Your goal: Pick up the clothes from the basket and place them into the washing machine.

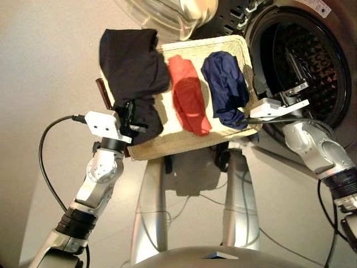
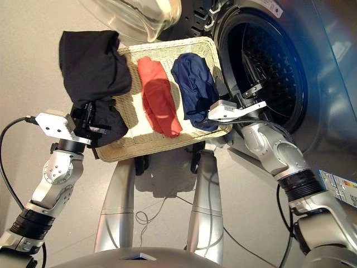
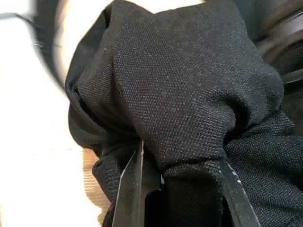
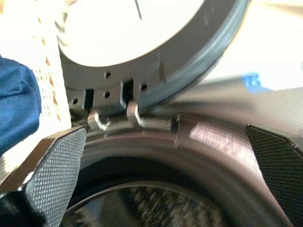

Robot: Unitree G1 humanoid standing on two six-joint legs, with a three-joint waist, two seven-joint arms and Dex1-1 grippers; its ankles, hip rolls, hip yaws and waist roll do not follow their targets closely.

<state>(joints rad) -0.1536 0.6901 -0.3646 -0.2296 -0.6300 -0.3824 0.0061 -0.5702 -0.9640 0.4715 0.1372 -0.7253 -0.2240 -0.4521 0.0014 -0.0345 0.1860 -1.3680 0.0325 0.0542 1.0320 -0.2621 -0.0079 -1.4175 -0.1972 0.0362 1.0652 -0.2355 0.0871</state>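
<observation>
Left gripper [image 3: 182, 189] pinches the black garment [image 1: 133, 64] at frame left; trailing cloth could probably snag the basket [image 1: 187, 142] rim.

Black garment [image 3: 189, 109] hides most of left gripper [image 3: 182, 189].

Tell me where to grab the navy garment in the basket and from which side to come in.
Grip the navy garment at its bunched lower end, nearest the basket's front rim, probably from above with the free, open right gripper. The cloth there stands in thick folds, offering a ridge to pinch. The red-orange garment lies apart, so the fingers should clear it. The left gripper is shut on the black garment.
</observation>
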